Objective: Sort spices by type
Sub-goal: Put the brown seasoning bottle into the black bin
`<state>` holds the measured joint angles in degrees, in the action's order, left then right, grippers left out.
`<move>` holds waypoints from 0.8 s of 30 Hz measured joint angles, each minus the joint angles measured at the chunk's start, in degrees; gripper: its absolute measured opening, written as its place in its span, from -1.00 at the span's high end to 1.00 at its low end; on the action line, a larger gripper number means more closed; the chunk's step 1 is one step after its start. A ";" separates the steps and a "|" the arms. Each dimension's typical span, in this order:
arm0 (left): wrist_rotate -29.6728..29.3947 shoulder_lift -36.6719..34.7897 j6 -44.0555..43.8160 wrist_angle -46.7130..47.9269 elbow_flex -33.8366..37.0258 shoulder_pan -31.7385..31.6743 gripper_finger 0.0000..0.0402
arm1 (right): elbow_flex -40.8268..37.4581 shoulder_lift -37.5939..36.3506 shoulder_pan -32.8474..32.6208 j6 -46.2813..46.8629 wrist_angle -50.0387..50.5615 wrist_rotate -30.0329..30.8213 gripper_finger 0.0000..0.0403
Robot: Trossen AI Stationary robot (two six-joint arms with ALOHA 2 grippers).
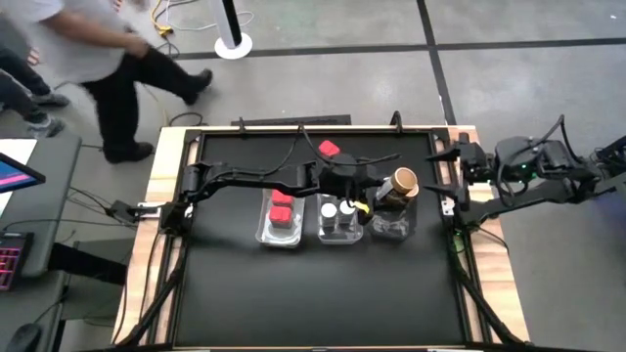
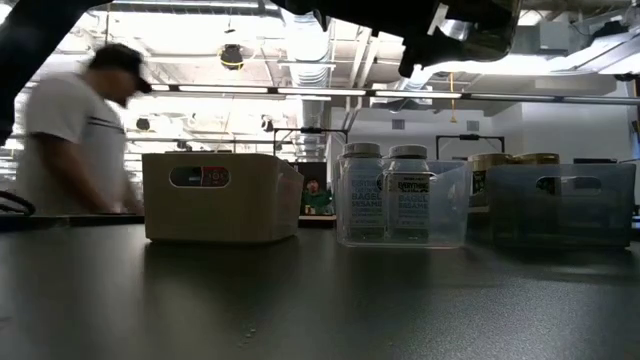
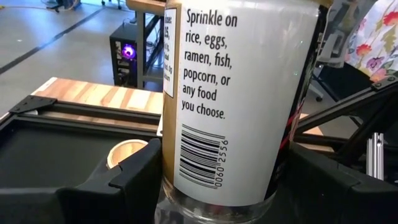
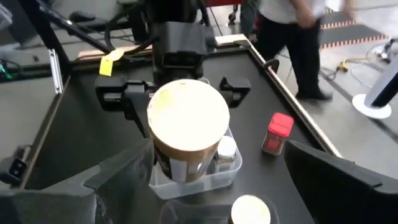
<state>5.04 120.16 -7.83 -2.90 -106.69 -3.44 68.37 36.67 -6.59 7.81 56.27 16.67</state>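
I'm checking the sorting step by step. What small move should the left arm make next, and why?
Probably hold still, so the right gripper can take the jar: the left gripper grips the tan-lidded jar above the rightmost clear tray, where another tan lid shows.

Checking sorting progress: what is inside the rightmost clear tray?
Well above the rightmost tray is a tan-lidded jar, gripped by the left gripper and held tilted. The right wrist view shows another tan lid in the tray. The tray floor underneath is covered.
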 joint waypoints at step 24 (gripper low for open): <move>-0.45 -0.01 3.05 2.59 -0.04 1.17 -0.39 | 19.85 26.60 9.13 -13.86 17.77 -15.37 -0.92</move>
<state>4.59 120.15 -4.78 -0.30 -106.73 -2.28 88.23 63.27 2.54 -6.05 74.05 1.31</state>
